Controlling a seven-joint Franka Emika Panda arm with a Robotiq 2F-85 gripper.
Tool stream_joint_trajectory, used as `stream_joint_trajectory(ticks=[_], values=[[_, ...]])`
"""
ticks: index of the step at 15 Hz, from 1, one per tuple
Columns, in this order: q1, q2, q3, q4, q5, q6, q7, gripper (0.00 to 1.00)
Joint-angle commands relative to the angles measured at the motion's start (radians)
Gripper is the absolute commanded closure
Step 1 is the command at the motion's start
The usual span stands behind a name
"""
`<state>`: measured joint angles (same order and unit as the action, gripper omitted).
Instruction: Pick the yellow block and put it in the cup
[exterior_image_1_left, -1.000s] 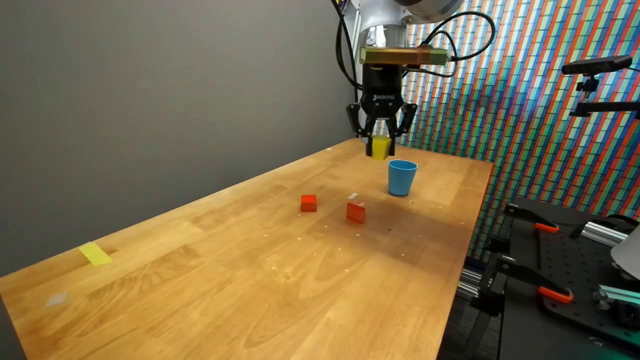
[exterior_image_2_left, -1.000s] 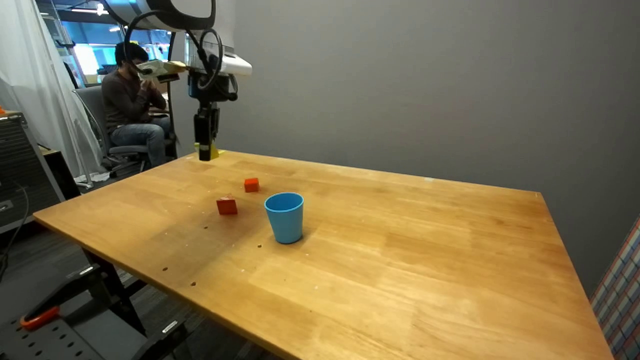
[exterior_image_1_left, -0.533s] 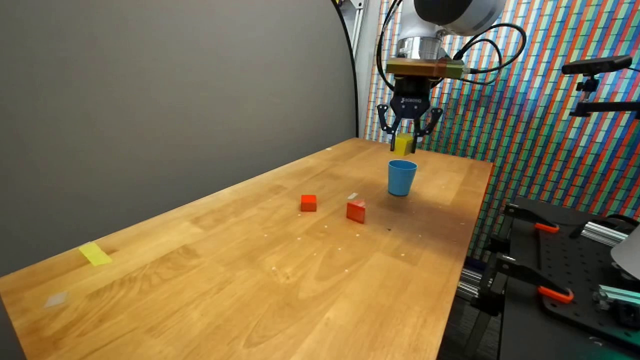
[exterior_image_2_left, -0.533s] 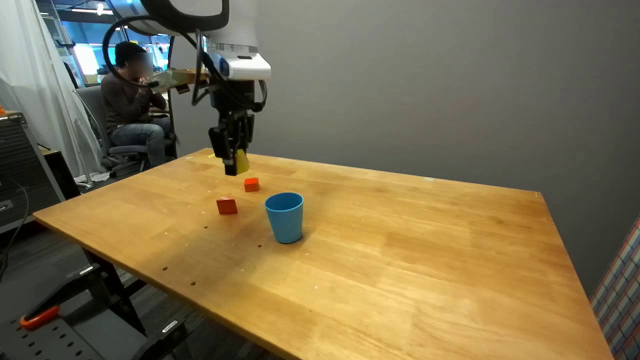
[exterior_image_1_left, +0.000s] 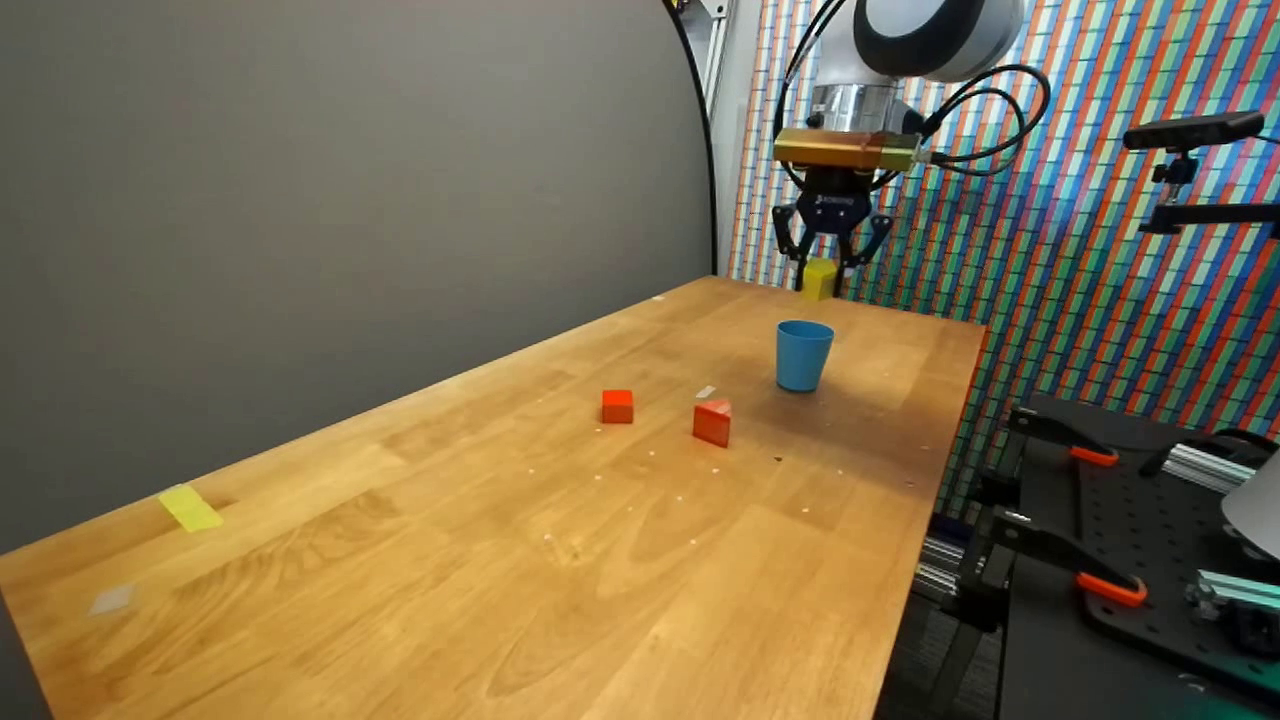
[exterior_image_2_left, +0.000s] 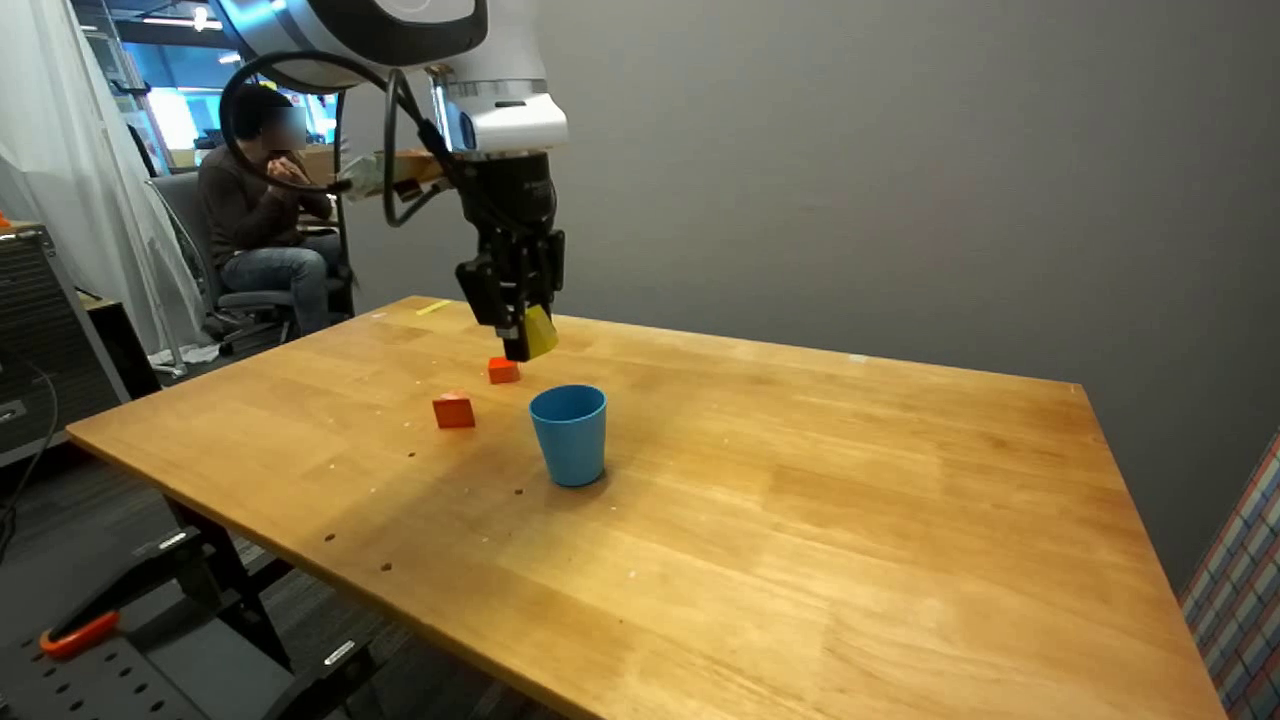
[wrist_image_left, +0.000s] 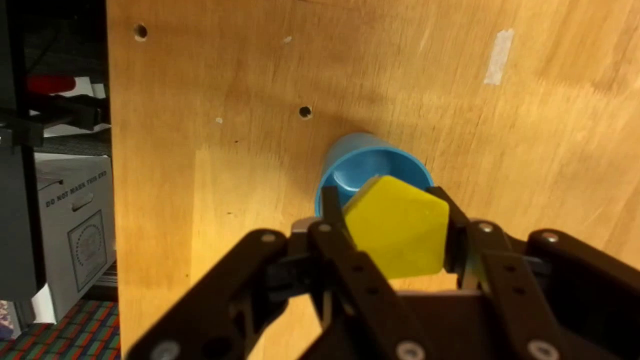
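Note:
The yellow block (exterior_image_1_left: 821, 279) is held off the table between the fingers of my gripper (exterior_image_1_left: 819, 287). It shows as a five-sided face in the wrist view (wrist_image_left: 400, 230), with a finger touching each side. The light-blue cup (exterior_image_1_left: 803, 362) stands upright on the table and also shows in an exterior view (exterior_image_2_left: 573, 442). In the wrist view the cup (wrist_image_left: 352, 145) opens toward the camera. The block and fingertips overlap the near part of its rim and hide part of the inside. In an exterior view the gripper (exterior_image_2_left: 519, 345) is above and a little behind the cup.
Two small red blocks (exterior_image_1_left: 617, 407) (exterior_image_1_left: 711, 424) lie on the wooden table (exterior_image_1_left: 560, 560) near the cup. A flat yellow tape piece (exterior_image_1_left: 191, 508) is stuck near the far-left edge. A wall panel (exterior_image_1_left: 350, 200) runs along one table side. Black clamps (exterior_image_1_left: 1065, 560) stand beyond another edge.
My gripper, still shut on the yellow block, has moved to the right in both exterior views, from beside the red blocks to near the cup. The cup and red blocks have not moved.

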<state>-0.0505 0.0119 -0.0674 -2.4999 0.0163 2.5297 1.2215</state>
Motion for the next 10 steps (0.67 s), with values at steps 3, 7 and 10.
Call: stream_joint_trajectory(ticks=[3,7,10], values=[[-0.002,0.027,-0.002,0.024,-0.088,0.023,0.115,0.80],[0.001,0.083,-0.009,0.074,-0.144,0.009,0.160,0.80],[0.005,0.131,-0.015,0.107,-0.127,0.010,0.144,0.80]])
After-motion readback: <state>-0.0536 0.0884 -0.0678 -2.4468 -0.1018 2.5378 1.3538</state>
